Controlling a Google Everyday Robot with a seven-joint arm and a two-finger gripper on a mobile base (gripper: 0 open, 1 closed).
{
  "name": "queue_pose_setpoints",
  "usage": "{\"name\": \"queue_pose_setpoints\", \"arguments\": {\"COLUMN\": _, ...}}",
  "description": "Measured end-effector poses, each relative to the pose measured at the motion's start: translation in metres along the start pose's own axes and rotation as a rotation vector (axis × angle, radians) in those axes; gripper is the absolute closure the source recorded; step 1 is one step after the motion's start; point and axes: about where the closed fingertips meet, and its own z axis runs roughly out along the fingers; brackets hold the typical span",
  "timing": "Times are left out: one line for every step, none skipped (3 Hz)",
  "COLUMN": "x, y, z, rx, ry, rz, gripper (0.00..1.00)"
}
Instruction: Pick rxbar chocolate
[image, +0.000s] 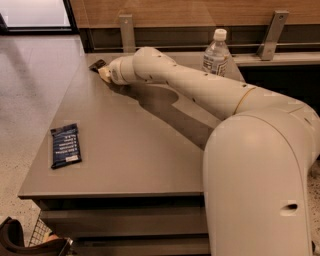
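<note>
Grasp step: we find the gripper (103, 74) at the table's (150, 165) far left corner, against the small black chocolate bar (97, 65), and cannot tell whether it is spread or pinching; next, we judge, a firm pinch, then a lift.

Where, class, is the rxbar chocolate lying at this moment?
In the camera view, the rxbar chocolate lies at the far left corner of the table, right beside the end effector, well away from the blue bar near the front left edge.
</note>
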Motion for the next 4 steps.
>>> {"name": "queue_pose_setpoints", "arguments": {"x": -0.001, "y": 0.001, "z": -0.005, "rx": 0.000, "ry": 0.000, "rz": -0.005, "gripper": 1.00}}
{"name": "queue_pose_setpoints", "arguments": {"x": -0.006, "y": 0.003, "z": -0.021, "rx": 0.003, "ry": 0.001, "rz": -0.021, "gripper": 1.00}}
{"name": "queue_pose_setpoints", "arguments": {"x": -0.023, "y": 0.010, "z": -0.080, "rx": 0.010, "ry": -0.007, "rz": -0.081, "gripper": 1.00}}
{"name": "queue_pose_setpoints", "arguments": {"x": -0.037, "y": 0.010, "z": -0.131, "rx": 0.003, "ry": -0.034, "rz": -0.135, "gripper": 1.00}}
